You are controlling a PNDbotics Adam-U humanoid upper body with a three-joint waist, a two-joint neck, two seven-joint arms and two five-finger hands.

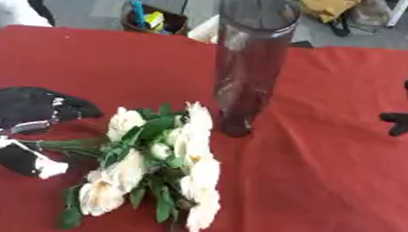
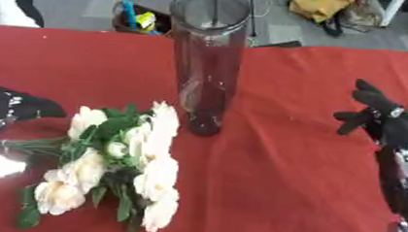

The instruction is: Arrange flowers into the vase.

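A tall clear vase (image 1: 247, 66) stood upright on the red tablecloth (image 1: 324, 166). At its seven o'clock lay a bunch of cream flowers (image 1: 159, 165), stems pointing to nine o'clock, where the left hand (image 1: 24, 126) was spread open at them. The right hand (image 1: 407, 115) showed at three o'clock.

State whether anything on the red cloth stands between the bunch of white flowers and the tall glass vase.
Nothing visible does. The flowers lie on the red cloth just left of the vase, with only bare cloth between them. The left hand is at the stems; the right hand hangs apart, open.
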